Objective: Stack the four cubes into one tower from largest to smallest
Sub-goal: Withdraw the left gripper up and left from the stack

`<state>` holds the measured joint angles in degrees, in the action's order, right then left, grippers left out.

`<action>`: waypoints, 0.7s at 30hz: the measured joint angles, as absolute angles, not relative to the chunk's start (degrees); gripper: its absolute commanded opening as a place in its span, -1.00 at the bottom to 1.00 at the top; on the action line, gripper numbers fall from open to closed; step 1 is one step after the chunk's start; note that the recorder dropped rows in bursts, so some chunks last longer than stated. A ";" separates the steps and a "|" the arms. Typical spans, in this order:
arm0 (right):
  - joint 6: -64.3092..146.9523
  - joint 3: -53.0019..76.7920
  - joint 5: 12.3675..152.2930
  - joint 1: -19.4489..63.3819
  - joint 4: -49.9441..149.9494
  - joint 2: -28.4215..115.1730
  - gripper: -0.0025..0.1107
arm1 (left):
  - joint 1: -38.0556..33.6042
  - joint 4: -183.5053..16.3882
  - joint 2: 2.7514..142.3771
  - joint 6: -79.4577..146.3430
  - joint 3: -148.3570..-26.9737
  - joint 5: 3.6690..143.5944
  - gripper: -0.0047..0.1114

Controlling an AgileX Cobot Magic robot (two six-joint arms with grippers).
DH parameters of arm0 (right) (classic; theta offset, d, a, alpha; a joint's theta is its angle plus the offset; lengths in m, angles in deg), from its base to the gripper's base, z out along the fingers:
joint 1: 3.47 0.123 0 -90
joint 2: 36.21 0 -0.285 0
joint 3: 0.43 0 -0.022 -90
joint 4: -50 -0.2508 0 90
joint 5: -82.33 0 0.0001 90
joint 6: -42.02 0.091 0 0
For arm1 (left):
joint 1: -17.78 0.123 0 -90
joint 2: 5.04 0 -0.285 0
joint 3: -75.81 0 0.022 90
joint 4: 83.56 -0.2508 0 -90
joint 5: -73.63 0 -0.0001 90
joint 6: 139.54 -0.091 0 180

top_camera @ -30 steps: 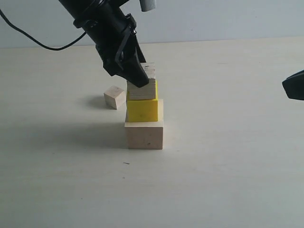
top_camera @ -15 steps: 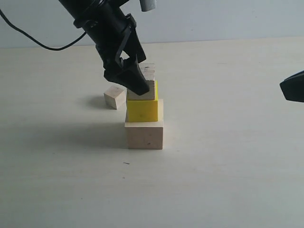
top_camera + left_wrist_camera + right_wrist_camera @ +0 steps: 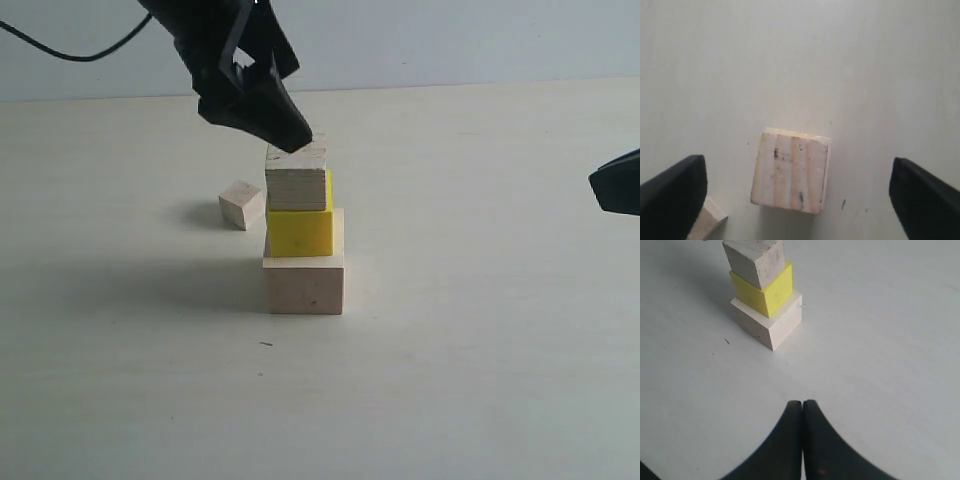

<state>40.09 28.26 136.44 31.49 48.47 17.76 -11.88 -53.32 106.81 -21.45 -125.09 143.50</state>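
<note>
At centre of the table stands a three-cube column: large pale wooden cube at the base, yellow cube on it, plywood cube on top. The smallest cube is not on the column. It sits on the table at about 10 o'clock from the base, near but apart, turned with a corner toward me.

Obstructions: the left gripper hangs at 12 o'clock over the plywood cube. Its fingers are spread wide to either side and grasp nothing. One fingertip sits just over the cube's rear top corner; contact cannot be confirmed. The right gripper is at the 3 o'clock edge of the scene, well apart from the column, jaws pressed together and empty. A black cable loops at 10 o'clock, above the table.

Surface and room: the tabletop is pale, matte, lightly scuffed, with a small dark fleck at 7 o'clock from the base. A plain pale wall closes the far side.

Orientation: the column's long axis is vertical and it stands upright. The yellow and plywood cubes sit slightly toward 9 o'clock on the base. The plywood cube's layered edge faces me, layers horizontal. From above, a thin sliver of yellow shows along one side.
</note>
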 measured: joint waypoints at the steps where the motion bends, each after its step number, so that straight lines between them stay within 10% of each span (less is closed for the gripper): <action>1: 40.09 28.26 136.44 31.49 48.47 17.76 -0.96 | -11.88 -54.06 105.86 -20.22 -125.09 143.10 0.36; 8: 40.09 28.26 136.44 31.49 48.47 17.76 -0.96 | -11.15 -72.29 101.89 -7.08 -125.09 139.31 -0.47; 21: 40.48 28.26 136.44 31.49 48.47 17.76 -0.96 | 0.85 -74.11 101.89 1.00 -118.66 131.60 0.06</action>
<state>40.48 28.26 136.44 31.49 48.47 17.76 0.85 -74.11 101.89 1.00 -118.66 131.60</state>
